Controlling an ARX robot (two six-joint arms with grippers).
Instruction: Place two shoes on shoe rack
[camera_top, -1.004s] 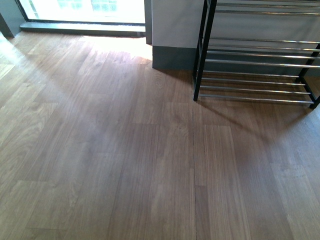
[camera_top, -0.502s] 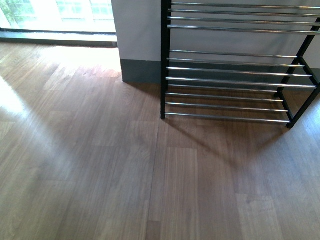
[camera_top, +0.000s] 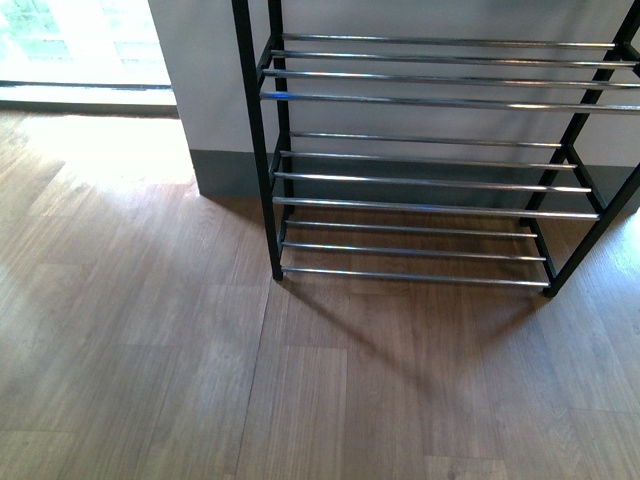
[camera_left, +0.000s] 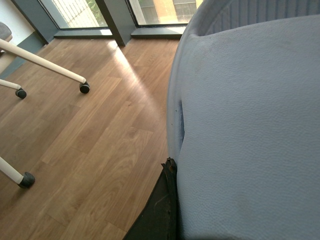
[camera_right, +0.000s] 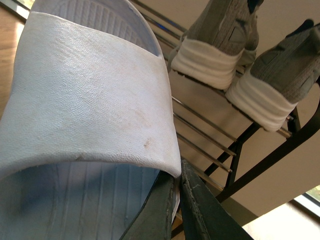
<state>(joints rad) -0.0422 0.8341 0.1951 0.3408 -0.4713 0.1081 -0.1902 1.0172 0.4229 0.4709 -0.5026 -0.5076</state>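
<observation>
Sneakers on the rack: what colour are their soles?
White soles, grey mesh uppers; best seen in right wrist view.

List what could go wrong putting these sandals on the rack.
1. The chrome rods have open gaps; a sandal set down tilted could slip through.
2. The right-arm sandal hangs near the grey sneakers and might nudge them off.
3. The left-arm sandal blocks about half of its wrist camera's view, so that arm's placement is poorly seen.
</observation>
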